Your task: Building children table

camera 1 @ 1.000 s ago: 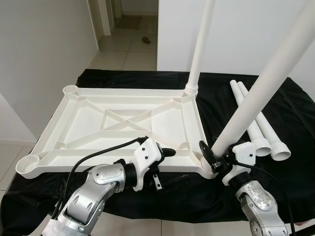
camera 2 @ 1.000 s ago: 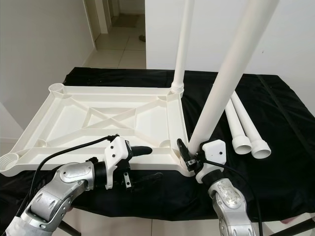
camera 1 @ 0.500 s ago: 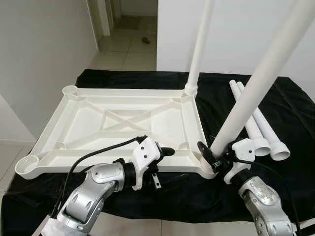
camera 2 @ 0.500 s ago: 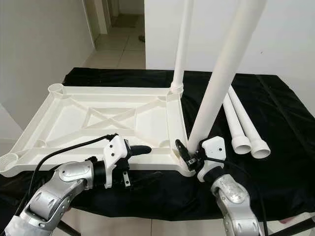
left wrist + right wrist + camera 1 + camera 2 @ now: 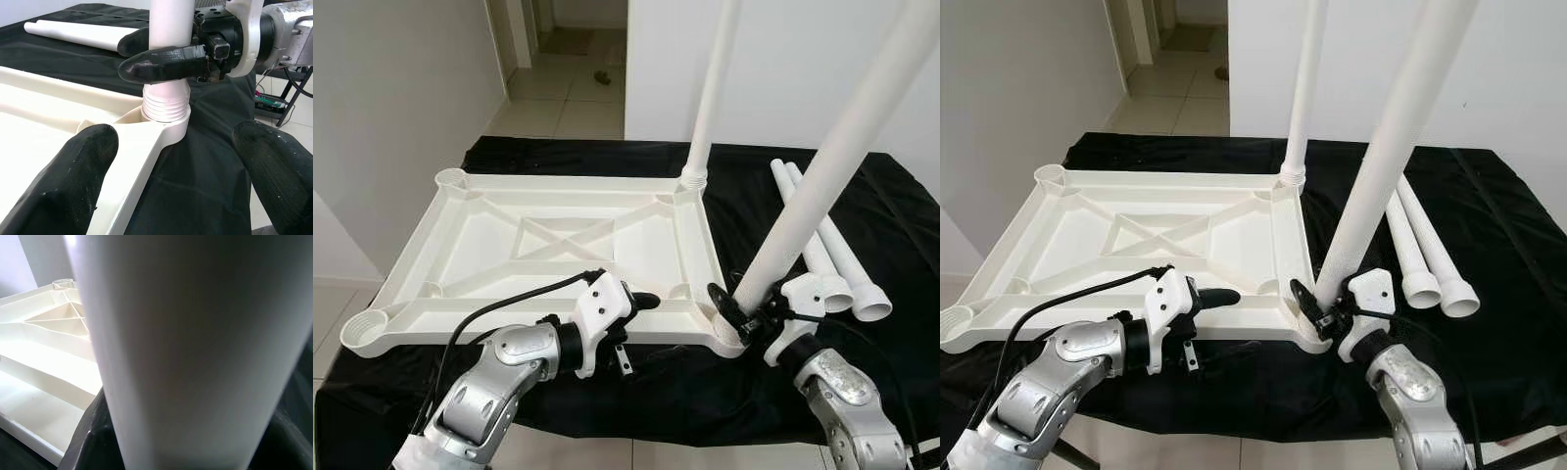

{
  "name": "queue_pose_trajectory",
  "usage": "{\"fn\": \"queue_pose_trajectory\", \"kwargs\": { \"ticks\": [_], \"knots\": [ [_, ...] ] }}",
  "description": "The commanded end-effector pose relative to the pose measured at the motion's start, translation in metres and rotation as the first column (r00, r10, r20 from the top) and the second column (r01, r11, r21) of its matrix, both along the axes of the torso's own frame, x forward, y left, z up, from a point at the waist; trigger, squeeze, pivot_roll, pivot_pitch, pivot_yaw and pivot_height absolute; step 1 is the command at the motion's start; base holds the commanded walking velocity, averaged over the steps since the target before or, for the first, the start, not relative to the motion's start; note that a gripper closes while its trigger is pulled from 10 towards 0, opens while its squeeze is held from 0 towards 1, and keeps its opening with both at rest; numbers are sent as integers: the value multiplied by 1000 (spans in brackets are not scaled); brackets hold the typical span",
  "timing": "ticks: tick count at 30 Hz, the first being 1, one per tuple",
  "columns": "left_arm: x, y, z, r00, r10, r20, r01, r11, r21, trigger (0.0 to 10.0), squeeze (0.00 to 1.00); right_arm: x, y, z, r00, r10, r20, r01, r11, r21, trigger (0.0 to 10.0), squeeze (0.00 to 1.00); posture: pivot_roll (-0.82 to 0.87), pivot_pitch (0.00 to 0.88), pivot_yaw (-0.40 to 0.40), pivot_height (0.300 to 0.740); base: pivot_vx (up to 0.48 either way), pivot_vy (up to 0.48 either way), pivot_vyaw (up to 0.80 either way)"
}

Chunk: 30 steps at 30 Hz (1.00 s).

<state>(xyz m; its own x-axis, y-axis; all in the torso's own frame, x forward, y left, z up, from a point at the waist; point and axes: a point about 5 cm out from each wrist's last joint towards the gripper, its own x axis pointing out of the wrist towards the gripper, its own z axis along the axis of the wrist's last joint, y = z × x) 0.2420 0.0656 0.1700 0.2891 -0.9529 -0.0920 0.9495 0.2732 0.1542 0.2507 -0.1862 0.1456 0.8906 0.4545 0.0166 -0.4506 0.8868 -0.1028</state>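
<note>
The right gripper (image 5: 736, 315) had its two black fingers (image 5: 161, 62) clamped around the bottom of a white table leg (image 5: 822, 176), just above the leg's ribbed collar. The left wrist view showed what the head views could not: that collar sat in the round socket (image 5: 166, 125) at the tabletop's near right corner, with one finger crossing the front of the leg and the other behind it. The right wrist view gave little beyond the leg's blurred white surface (image 5: 186, 347) up close, with the ribbed underside of the tabletop (image 5: 44, 347) beyond it. From the head views the held leg leaned up and to the right out of that corner socket.

The left gripper (image 5: 631, 328) had its fingers spread wide and gripped nothing. In the left wrist view one fingertip (image 5: 73, 181) lay over the tabletop's near rim and the other (image 5: 279, 171) hung over the black cloth (image 5: 205, 161), well apart. Whether the near fingertip touched the rim could not be told.

The white tabletop (image 5: 460, 255) lay upside down on the cloth-covered table, toward its left side, its cross-braced underside facing up. A second leg (image 5: 710, 93) stood upright in the far right corner socket. Two more legs (image 5: 837, 264) lay side by side on the cloth near the table's right edge, flared ends toward the robot.
</note>
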Motion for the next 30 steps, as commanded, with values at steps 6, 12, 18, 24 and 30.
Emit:
{"fn": "queue_pose_trajectory", "kwargs": {
  "ticks": [6,12,18,24,30],
  "knots": [
    [-1,2,3,1000,30,4,-30,1000,-8,10000,0,-1,-7,-37,973,-48,-227,55,998,23,10000,0,-30,83,30,740,0,0,0],
    [-1,3,4,999,33,3,-33,999,-9,10000,0,-2,-4,-37,977,-42,-210,45,999,8,10000,0,-25,85,27,740,0,0,0],
    [-2,4,4,999,39,2,-39,999,-8,10000,0,-3,-2,-35,978,-109,-178,114,993,15,10000,0,-19,86,22,740,0,0,0],
    [-2,3,3,999,35,0,-35,999,-8,10000,0,-3,6,-28,962,-246,-116,254,966,56,10000,0,-24,82,23,740,0,0,0],
    [-2,3,3,1000,27,-2,-27,1000,-10,10000,0,-5,13,-27,948,-301,-104,310,947,80,10000,0,-31,82,27,740,0,0,0]
  ]
}}
